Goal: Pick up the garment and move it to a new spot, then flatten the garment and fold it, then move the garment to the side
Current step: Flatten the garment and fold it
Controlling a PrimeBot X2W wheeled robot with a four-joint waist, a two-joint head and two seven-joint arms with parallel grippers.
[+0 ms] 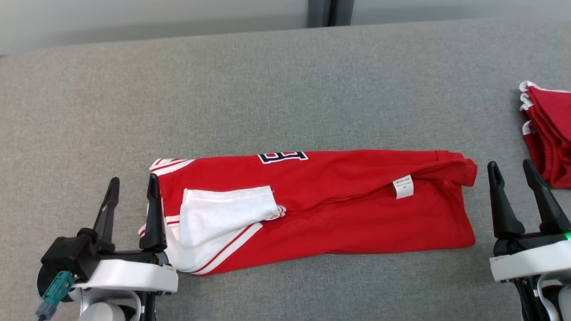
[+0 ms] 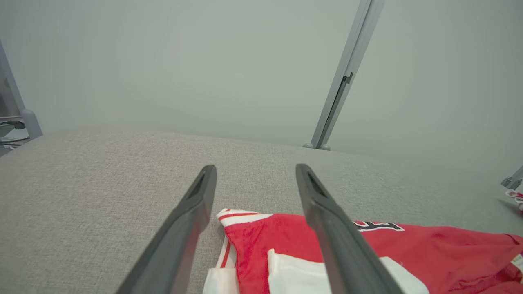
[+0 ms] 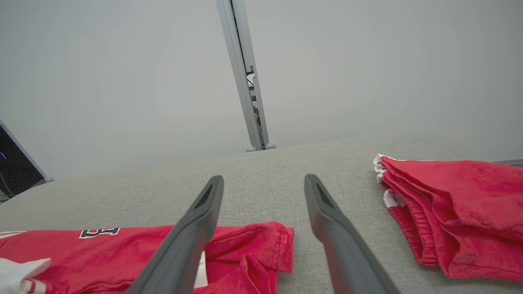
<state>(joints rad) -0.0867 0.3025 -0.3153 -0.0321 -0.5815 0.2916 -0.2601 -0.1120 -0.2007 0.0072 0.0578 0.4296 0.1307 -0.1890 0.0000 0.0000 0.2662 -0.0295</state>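
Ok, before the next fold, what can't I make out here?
- Care label: print too small to read, head view.
- Black lettering: partly folded under at the far edge of the garment, head view.
- Red pile: cut off by the head view's right edge.
- Garment's left edge: partly behind the left gripper, head view.

The red shirt (image 1: 339, 209) lies folded into a long band on the grey fabric table (image 1: 267, 89), its length going from left to right. At its left end a white sleeve (image 1: 223, 214) with red stripes is laid over the red cloth. At the far edge there are dark letters (image 1: 282, 156), and a white label (image 1: 403, 186) sits near the rumpled right end.
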